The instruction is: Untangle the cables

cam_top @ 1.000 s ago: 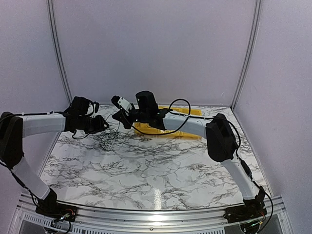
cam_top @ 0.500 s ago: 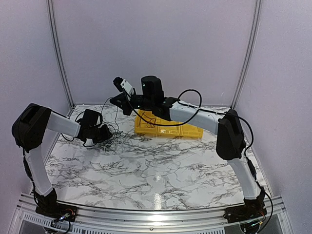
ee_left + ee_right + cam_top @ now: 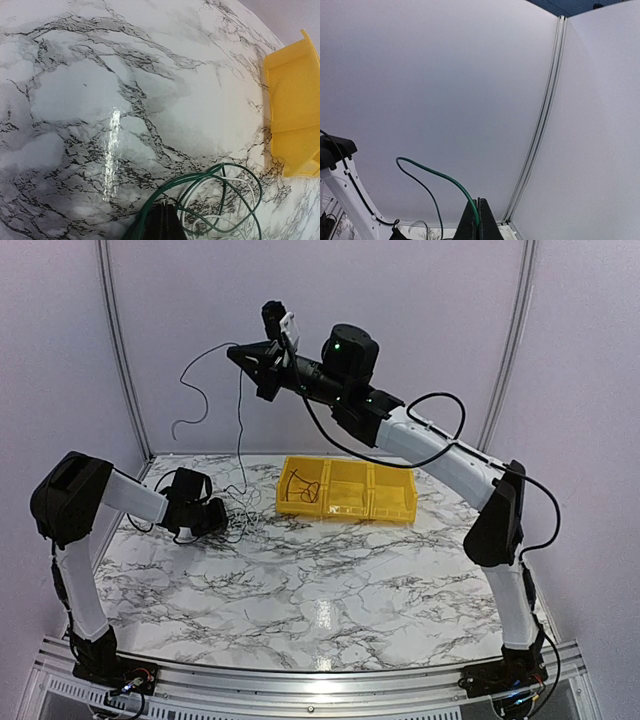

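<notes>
**Cables.** The thin, limp cables (image 3: 238, 522), green and white in the wrist views and dark from above, lie as a loose tangle on the white marble-patterned tabletop (image 3: 330, 580), just left of the yellow three-compartment plastic bin (image 3: 390, 512). One green strand (image 3: 440, 175) rises from the tangle almost vertically to a point high above the bin's left end. That is the strand's long axis. Its free end arcs away from the bin to the left and droops. A further dark coil (image 3: 300, 488) sits in the bin's left compartment.

**Handling.** Expect almost no weight and no stiffness. The strands sag, spring into loops and snag on one another. Loops probably tighten under a hard pull, so draw steadily. Take hold of a single strand where it leaves the tangle, never a crossing.

**Tools.** The right tool (image 3: 478, 215) is high above the bin and has its fingers pressed together on the green strand. The left tool (image 3: 162, 220) is low at the tangle beside the bin. Its fingers are together, apparently pinning green and white loops, though the contact sits at the frame edge.
</notes>
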`<state>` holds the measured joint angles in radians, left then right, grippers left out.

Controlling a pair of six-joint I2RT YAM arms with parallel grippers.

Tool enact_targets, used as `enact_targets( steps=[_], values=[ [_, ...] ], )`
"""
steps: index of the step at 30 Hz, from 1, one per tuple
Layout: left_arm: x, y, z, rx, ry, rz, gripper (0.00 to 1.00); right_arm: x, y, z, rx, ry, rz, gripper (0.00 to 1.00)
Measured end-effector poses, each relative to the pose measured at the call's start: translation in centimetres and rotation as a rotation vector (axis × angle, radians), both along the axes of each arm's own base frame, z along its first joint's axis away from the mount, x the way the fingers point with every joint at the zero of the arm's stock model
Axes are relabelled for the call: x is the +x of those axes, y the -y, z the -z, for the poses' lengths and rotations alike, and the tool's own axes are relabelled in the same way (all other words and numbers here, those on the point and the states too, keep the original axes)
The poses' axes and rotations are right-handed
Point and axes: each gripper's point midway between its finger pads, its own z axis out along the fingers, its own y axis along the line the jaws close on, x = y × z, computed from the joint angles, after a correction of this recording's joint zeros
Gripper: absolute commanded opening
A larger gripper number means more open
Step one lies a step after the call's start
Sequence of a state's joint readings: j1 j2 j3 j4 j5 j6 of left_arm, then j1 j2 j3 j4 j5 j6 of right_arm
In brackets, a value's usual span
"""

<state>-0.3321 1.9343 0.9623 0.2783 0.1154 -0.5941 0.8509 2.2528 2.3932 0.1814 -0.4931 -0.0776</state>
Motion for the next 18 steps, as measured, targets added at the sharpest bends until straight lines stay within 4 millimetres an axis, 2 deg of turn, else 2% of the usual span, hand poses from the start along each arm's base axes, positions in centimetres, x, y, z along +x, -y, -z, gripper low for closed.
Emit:
enact_targets(
  steps=[3, 4, 6, 8, 14, 18],
  values=[
    [-0.3, -0.4, -0.2, 0.015, 0.01, -0.005, 0.22, -1.0, 1.1, -2.4, 0.037, 0.034, -0.002, 0.0],
    [-1.1, -0.9, 0.2, 0.034, 0.0, -0.014, 0.27, -1.3, 1.4, -3.0, 0.046, 0.044, -0.002, 0.0],
    [-1.9, -1.6, -1.4, 0.044, 0.028, -0.027, 0.34, -1.4, 1.5, -3.2, 0.047, 0.046, -0.003, 0.0],
    [-2.7, -2.5, -3.6, 0.056, 0.068, -0.053, 0.39, -1.2, 1.3, -2.4, 0.032, 0.035, -0.005, 0.0],
    [-4.0, -4.4, -13.9, 0.033, 0.311, -0.113, 0.44, 0.2, -0.4, 2.4, -0.05, -0.038, -0.006, 0.0],
    [-6.6, -4.5, -16.8, 0.009, 0.406, -0.056, 0.49, 0.9, -1.0, 4.2, -0.074, -0.062, 0.0, 0.0]
  ],
)
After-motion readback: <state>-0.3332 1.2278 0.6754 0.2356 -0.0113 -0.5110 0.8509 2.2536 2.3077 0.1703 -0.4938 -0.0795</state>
